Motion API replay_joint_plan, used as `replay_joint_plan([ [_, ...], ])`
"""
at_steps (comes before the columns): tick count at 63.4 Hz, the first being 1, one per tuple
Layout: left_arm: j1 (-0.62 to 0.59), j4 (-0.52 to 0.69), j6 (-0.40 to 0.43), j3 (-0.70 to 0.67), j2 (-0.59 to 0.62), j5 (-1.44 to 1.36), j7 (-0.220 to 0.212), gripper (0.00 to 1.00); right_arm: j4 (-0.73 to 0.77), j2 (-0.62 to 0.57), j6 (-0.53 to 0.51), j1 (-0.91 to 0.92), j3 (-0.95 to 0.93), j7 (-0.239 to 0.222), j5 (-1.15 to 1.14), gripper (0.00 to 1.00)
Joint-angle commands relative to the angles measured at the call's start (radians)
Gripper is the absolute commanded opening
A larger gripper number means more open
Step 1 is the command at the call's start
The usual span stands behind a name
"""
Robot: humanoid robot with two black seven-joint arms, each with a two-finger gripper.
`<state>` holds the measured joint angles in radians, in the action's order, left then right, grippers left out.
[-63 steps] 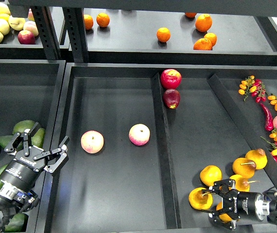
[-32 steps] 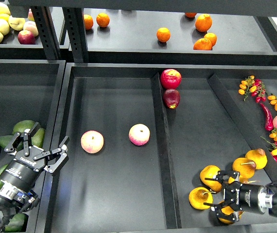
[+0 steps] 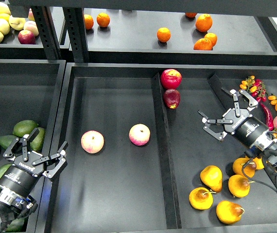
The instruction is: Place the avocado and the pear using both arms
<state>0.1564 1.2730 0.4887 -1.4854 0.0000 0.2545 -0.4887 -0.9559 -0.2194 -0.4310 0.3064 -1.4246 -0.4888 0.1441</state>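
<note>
Several dark green avocados point(image 3: 24, 127) lie in the left bin. My left gripper point(image 3: 35, 153) is open and empty, just right of them over the bin's wall. Several yellow-orange pears point(image 3: 211, 177) lie at the front of the right compartment; one point(image 3: 229, 211) sits nearest the front edge. My right gripper point(image 3: 224, 109) is open and empty, held above the compartment floor, well behind the pears and apart from them.
Two pink-cream fruits point(image 3: 92, 141) point(image 3: 139, 134) lie in the middle compartment. Two red apples point(image 3: 171, 78) point(image 3: 171, 98) sit by the divider point(image 3: 164, 160). Chillies and small tomatoes point(image 3: 267, 109) lie at the right. Oranges point(image 3: 163, 34) and apples point(image 3: 2, 24) are on the upper shelf.
My right gripper has lifted off the pears at the front right and moved back and up, now empty; the pears have shifted. My left gripper has drawn slightly toward me.
</note>
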Motion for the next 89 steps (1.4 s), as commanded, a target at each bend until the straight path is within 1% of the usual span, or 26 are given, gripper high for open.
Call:
replay_joint_plan([
  [1,0.0,-0.001,0.0,0.0,0.0,-0.004,0.0,0.99,0.014,0.06,0.0,-0.004,-0.043,0.0,0.002,0.99],
  [13,0.003,-0.001,0.0,-0.015,0.0,-0.006,0.0,0.99,0.029,0.176,0.011,-0.004,-0.145,0.0,0.006,0.99],
  [14,0.005,-0.001,0.0,-0.016,0.0,-0.006,0.0,0.99,0.031,0.219,0.036,-0.007,-0.193,0.0,0.006,0.99],
  [23,0.008,0.0,0.0,-0.018,0.0,-0.021,0.0,0.99,0.029,0.219,0.084,-0.016,-0.309,0.0,-0.001,0.99],
  [38,0.008,0.0,0.0,-0.015,0.0,-0.049,0.0,0.99,0.032,0.219,0.084,-0.043,-0.298,0.0,-0.001,1.0],
  [48,0.008,-0.001,0.0,-0.013,0.0,-0.049,0.0,0.99,0.029,0.219,0.086,-0.061,-0.202,0.004,0.008,1.0],
  [49,0.008,-0.001,0.0,-0.013,0.0,-0.049,0.0,0.99,0.028,0.219,0.084,-0.063,-0.194,0.015,0.009,1.0],
  [50,0.008,-0.001,0.0,-0.013,0.0,-0.049,0.0,0.99,0.028,0.219,0.084,-0.067,-0.174,0.039,0.014,1.0],
  [51,0.008,-0.001,0.0,-0.013,0.0,-0.049,0.0,0.99,0.026,0.219,0.084,-0.069,-0.166,0.048,0.017,1.0],
  [52,0.008,-0.001,0.0,-0.012,0.0,-0.05,0.0,0.99,0.026,0.219,0.084,-0.073,-0.14,0.076,0.029,1.0],
  [53,0.008,-0.001,0.0,-0.012,0.0,-0.05,0.0,0.99,0.026,0.219,0.084,-0.073,-0.134,0.082,0.034,1.0],
  [54,0.008,-0.001,0.0,-0.01,0.0,-0.05,0.0,0.99,0.023,0.219,0.084,-0.076,-0.111,0.104,0.051,1.0],
  [57,0.008,-0.001,0.0,-0.009,0.0,-0.05,0.0,0.99,0.019,0.219,0.084,-0.082,-0.079,0.136,0.083,1.0],
  [58,0.006,-0.003,0.0,-0.006,0.0,-0.05,0.0,0.99,0.016,0.219,0.084,-0.087,-0.06,0.156,0.104,1.0],
  [59,0.006,-0.001,0.0,-0.006,0.0,-0.05,0.0,0.99,0.014,0.219,0.084,-0.087,-0.056,0.161,0.11,1.0],
  [61,0.005,-0.001,0.0,-0.003,0.0,-0.05,0.0,0.99,0.005,0.219,0.084,-0.092,-0.033,0.193,0.143,1.0],
  [62,0.005,-0.001,0.0,0.0,0.0,-0.05,0.0,0.99,-0.003,0.219,0.081,-0.096,-0.014,0.217,0.17,1.0],
  [67,0.005,-0.003,0.0,0.002,0.0,-0.05,0.0,0.99,-0.018,0.219,0.069,-0.101,0.001,0.223,0.201,1.0],
  [75,0.003,-0.003,0.0,0.002,0.0,-0.05,0.0,0.99,-0.093,0.219,0.066,-0.116,0.003,0.24,0.227,1.0],
  [85,0.002,-0.003,0.0,0.002,0.0,-0.05,0.0,0.99,-0.25,0.219,0.066,-0.201,0.001,0.294,0.229,1.0],
  [87,0.002,-0.001,0.0,0.0,0.0,-0.05,0.0,0.99,-0.282,0.219,0.066,-0.23,0.003,0.315,0.229,1.0],
  [88,0.002,-0.001,0.0,0.0,0.0,-0.05,0.0,0.99,-0.303,0.219,0.066,-0.251,0.003,0.34,0.229,1.0],
  [89,0.002,-0.001,0.0,0.0,0.0,-0.05,0.0,0.99,-0.313,0.219,0.066,-0.26,0.004,0.352,0.229,1.0],
])
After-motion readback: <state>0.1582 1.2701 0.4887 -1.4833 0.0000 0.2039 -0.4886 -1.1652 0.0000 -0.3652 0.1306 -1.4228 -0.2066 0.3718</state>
